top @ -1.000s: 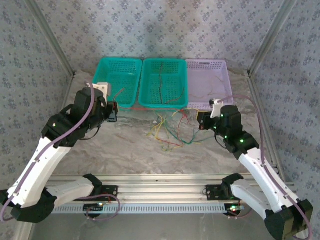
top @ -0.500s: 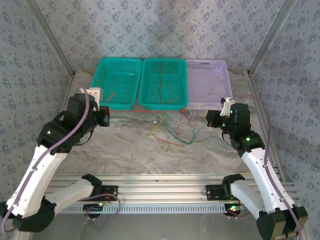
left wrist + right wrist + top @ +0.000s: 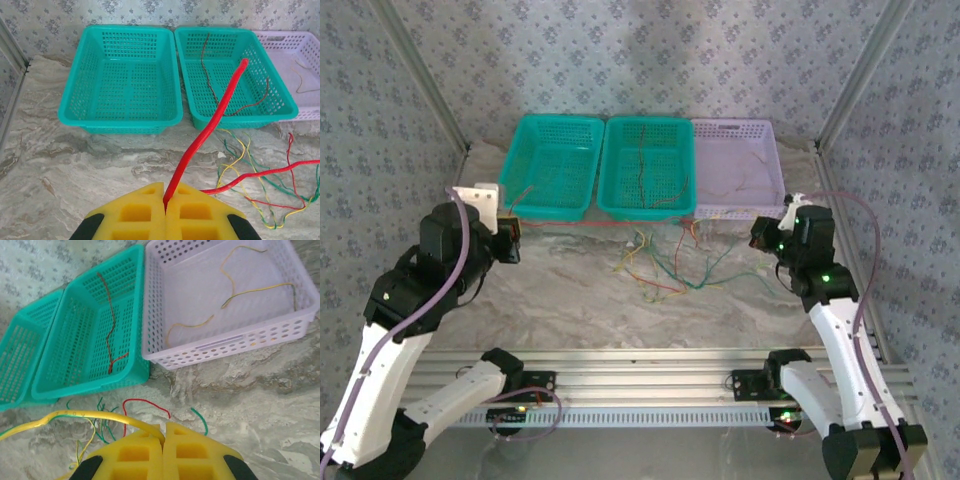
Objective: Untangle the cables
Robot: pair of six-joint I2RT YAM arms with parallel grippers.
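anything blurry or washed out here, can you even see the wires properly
Top external: soft even light, no hard shadows; the cables are hair-thin and barely resolve. Left wrist: the teal baskets are sharp, but the red cable swells and softens close to the lens. Right wrist: the yellow cable blurs near the lens, and the lilac basket looks pale, slightly washed out.

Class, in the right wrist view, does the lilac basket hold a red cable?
No, the cables in the lilac basket are yellow and orange.
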